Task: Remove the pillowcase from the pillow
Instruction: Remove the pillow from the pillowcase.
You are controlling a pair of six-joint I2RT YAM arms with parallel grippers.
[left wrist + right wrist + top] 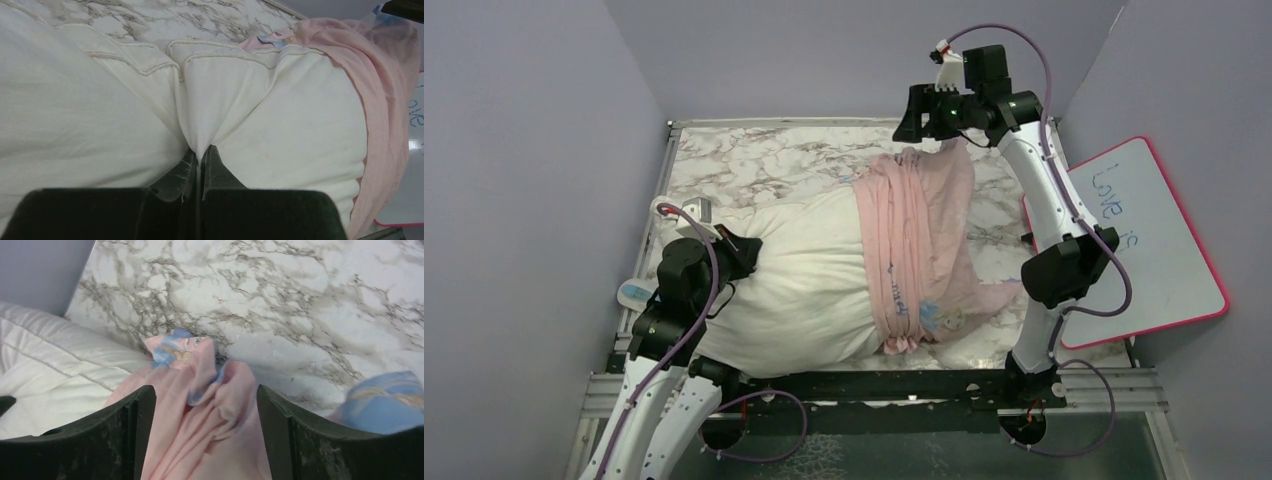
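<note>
Pink cloth is showing over most of the pillowcase (916,235), which is sitting bunched round the right end of the pillow (799,280), with scraps of blue print peeking out at its near edge and at its far tip. White and plump, the pillow is lying across the marble bench (754,160), its left half bare and its right end tucked inside the case. Left jaws are clamping tight on a pinch of the pillow's white cover at the left end, and the cloth is puckering into a ridge between them. Right jaws are hanging wide apart over the far tip of the pillowcase, straddling a gathered fold of pink cloth without squeezing it. Off to the right, a pink-framed whiteboard (1146,240) is lying at the bench's right edge, apart from the pillow, with the right arm rising between the two.
</note>
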